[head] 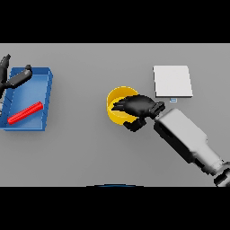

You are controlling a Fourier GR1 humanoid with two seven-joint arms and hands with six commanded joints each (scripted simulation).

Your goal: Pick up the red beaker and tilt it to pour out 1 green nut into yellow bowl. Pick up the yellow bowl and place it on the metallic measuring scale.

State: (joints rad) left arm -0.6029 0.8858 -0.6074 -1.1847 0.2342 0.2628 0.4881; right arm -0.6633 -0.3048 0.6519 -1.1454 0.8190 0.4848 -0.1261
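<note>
The yellow bowl [116, 108] stands on the grey table at mid-scene. My right hand [140, 106] lies over its right half, fingers reaching down inside and the thumb curled against the outer wall near the front, not yet pinching the rim. The metallic measuring scale [173, 81], a pale square plate, sits just behind and to the right of the hand. The red beaker [25, 112] lies on its side in a blue tray [44, 85] at far left. My left hand [17, 77] hovers over the tray's back left corner, fingers spread. No green nut shows.
The blue tray takes up the table's left edge. My right forearm [186, 137] runs from the lower right corner towards the bowl, passing in front of the scale.
</note>
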